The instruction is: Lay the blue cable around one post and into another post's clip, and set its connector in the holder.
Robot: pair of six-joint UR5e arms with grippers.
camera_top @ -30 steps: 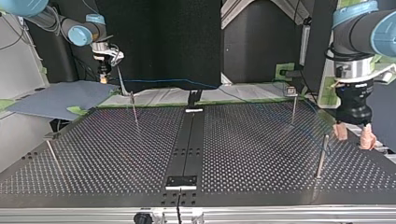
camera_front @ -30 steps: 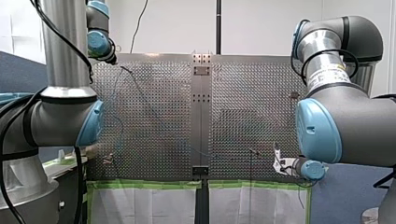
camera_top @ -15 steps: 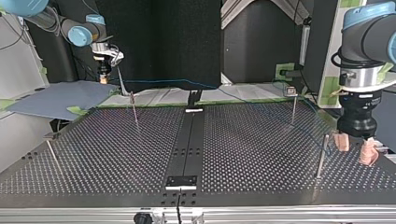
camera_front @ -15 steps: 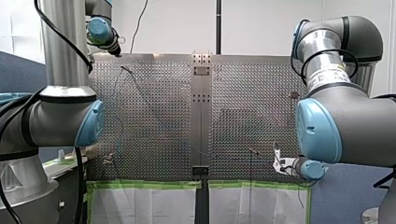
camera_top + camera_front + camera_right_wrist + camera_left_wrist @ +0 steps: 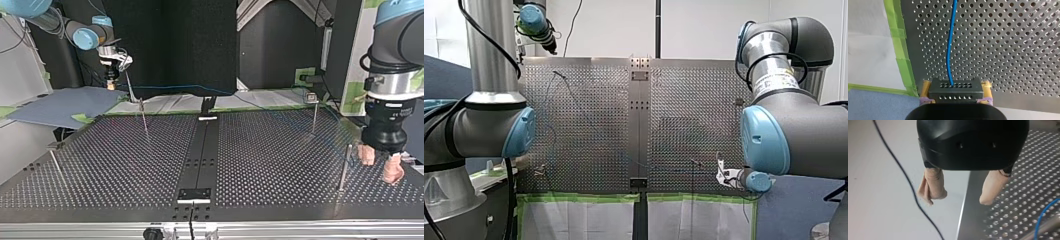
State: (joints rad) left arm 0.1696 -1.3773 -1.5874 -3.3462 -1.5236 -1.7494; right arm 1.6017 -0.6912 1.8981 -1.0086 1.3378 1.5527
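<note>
Blue cable (image 5: 949, 50) runs straight out of a black perforated connector (image 5: 955, 86), and my right pincer (image 5: 955, 90) is clenched on that block, a yellow pad on either flank. It hangs above the table (image 5: 125, 165) just inside the green-taped edge on the arms' side, near one corner. From there the cable trails along that edge toward a post (image 5: 314, 112) near the opposite corner, then on to a second post (image 5: 344, 167) by the side edge. Whether it sits in a clip there is too fine to tell.

My left pincer (image 5: 959, 198) is released, its beige pads apart with nothing between them. It hangs over that side edge, just beside the second post, with the cable passing near it but not touching it.

The step in hand looks like carrying the connector to its holder. Which fitting on the dark centre strip (image 5: 200, 155) is the holder, I cannot tell.

To do it well, the right arm should carry the block level and square, since a tilted block would likely jam. The line wants only light tension: enough that no slack loop slips off a post, not enough to drag it up and off. The left pincer is best kept clear of the cable, close enough to steady it at the second post if it lifts. The grip should let go only once the block is seated.
</note>
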